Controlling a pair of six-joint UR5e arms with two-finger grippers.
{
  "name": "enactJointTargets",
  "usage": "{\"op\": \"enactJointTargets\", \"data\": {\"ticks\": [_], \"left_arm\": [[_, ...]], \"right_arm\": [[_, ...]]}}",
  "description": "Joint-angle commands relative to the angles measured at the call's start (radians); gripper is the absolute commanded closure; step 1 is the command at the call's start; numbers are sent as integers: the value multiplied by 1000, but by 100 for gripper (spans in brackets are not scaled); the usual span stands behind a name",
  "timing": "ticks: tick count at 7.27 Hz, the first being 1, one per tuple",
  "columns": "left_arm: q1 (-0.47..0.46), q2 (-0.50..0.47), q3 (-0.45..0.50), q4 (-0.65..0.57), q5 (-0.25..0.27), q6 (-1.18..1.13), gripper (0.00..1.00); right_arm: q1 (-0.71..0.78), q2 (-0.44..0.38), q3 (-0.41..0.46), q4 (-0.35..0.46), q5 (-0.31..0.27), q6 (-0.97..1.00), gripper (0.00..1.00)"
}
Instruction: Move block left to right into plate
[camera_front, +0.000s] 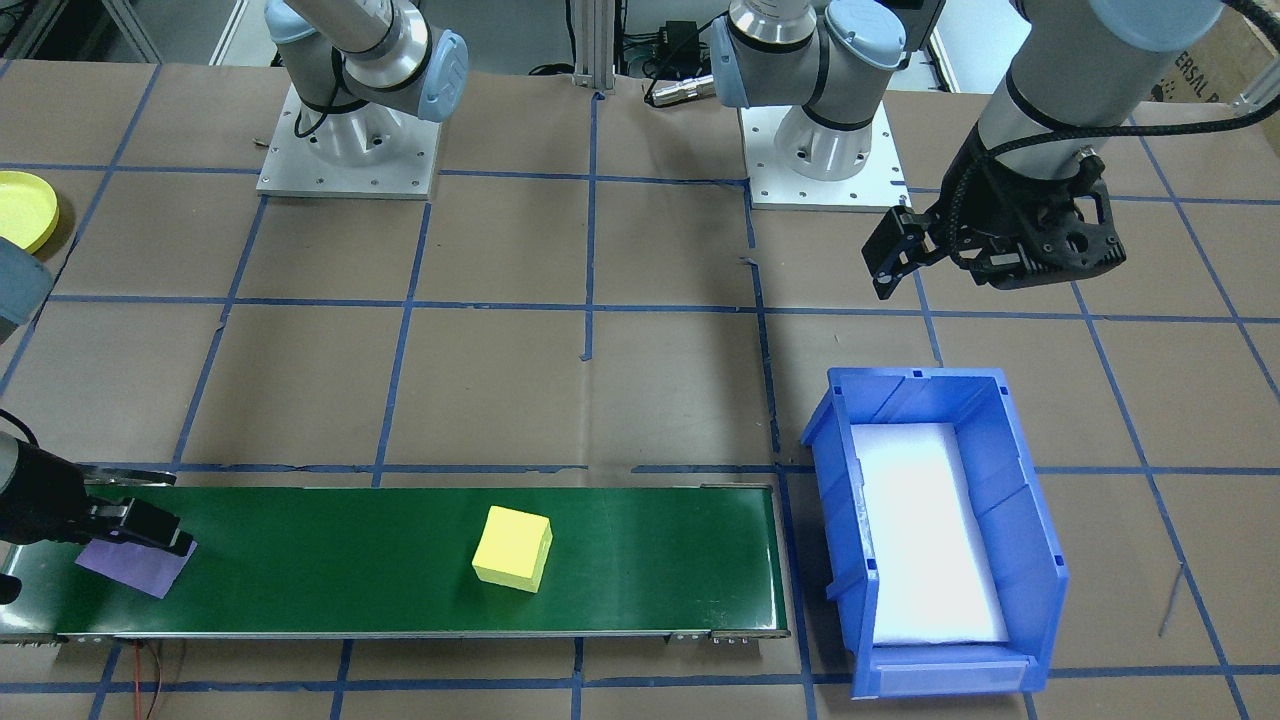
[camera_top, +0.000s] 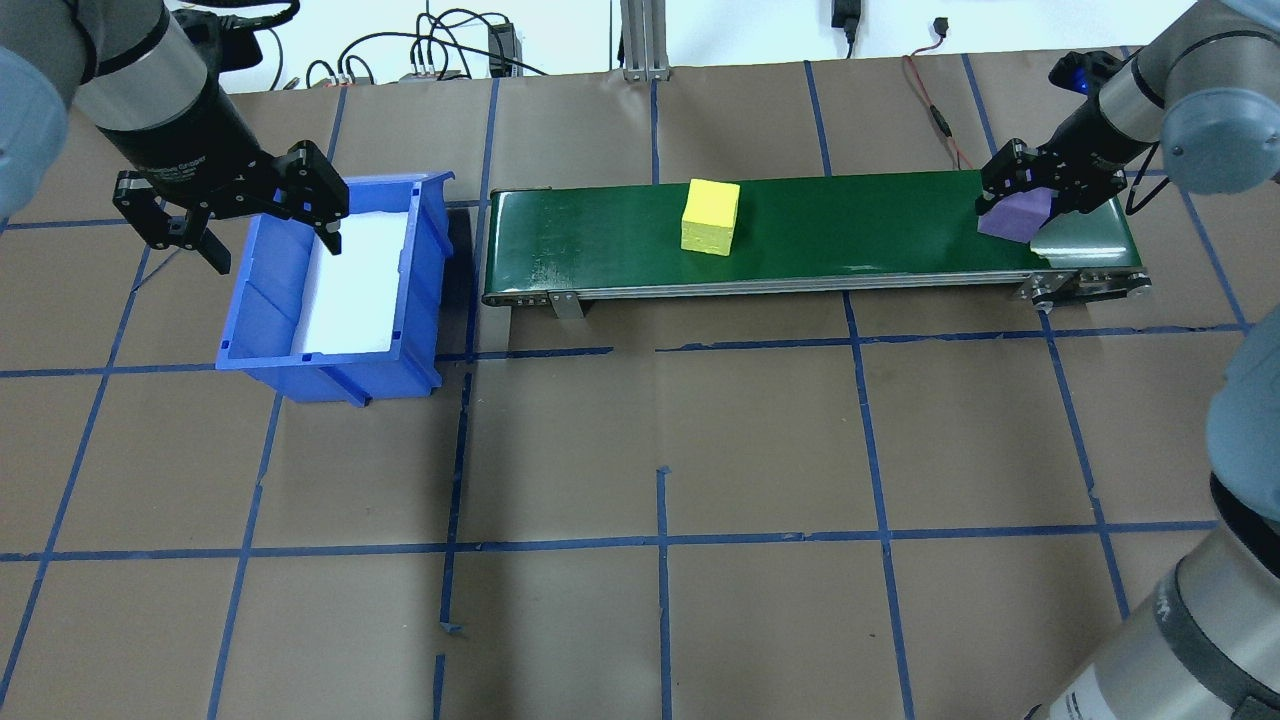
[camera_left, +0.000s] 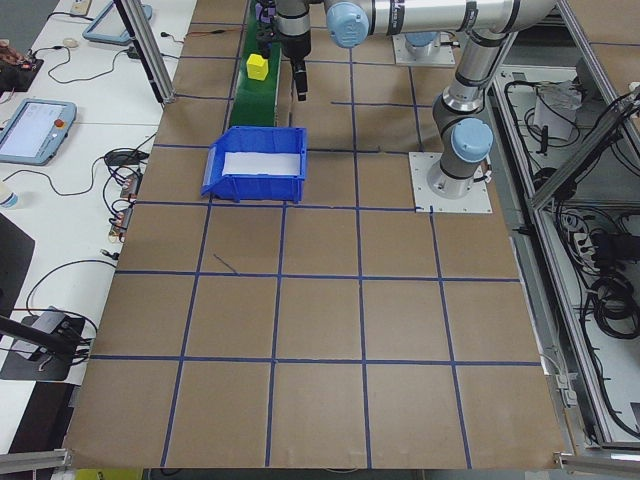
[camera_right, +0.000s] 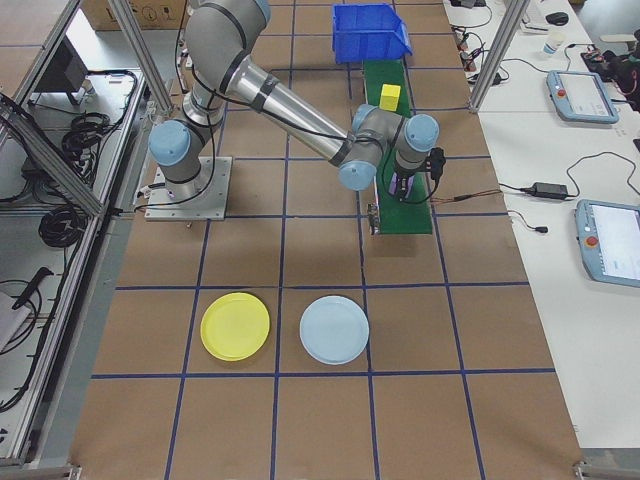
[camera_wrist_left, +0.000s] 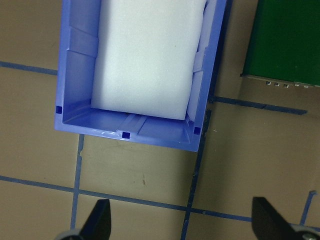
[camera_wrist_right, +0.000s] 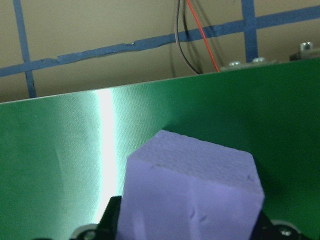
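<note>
Clamping the purple block (camera_top: 1012, 215) in my right gripper (camera_top: 1035, 190) at the green belt's (camera_top: 850, 230) end; yellow plate (camera_right: 235, 326) well away, empty. Left gripper (camera_top: 235, 205) gapes idle.

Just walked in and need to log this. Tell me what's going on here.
The right gripper is closed on a purple block at the right end of the green belt. A yellow block sits mid-belt. The left gripper hangs open over the blue bin. The yellow plate is empty.

Left gripper (camera_top: 235, 215) spread wide; right gripper (camera_top: 1040, 195) clamped.
</note>
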Motion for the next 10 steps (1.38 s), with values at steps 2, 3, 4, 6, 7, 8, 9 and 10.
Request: {"op": "enactJointTargets", "data": {"ticks": [2,3,4,6,7,8,9,10], "left_arm": [[2,0,0,0,-1,0,0],[2,0,-2,2,-1,0,0],[2,0,-2,2,0,0,0],[0,0,0,-1,-1,0,0],[-2,0,1,-1,-1,0,0],[-3,0,1,-3,-1,0,0],[-3,0,1,-2,-1,0,0],[-3,0,1,-1,-1,0,0]], "right_arm": [[-3,-30,-11,0,-87,-1,77],[-14,-66,-22,3,-161,-14,77],[-38,-96,-9,9,-225,-30,77],[-206,-110,1,76,-275,-224,76],[-268,-109,7,81,-357,-303,76],[-361,-100,11,80,-362,-422,76],[-444,-100,16,71,-358,-545,75],[-513,-91,19,55,-338,-617,75]]}}
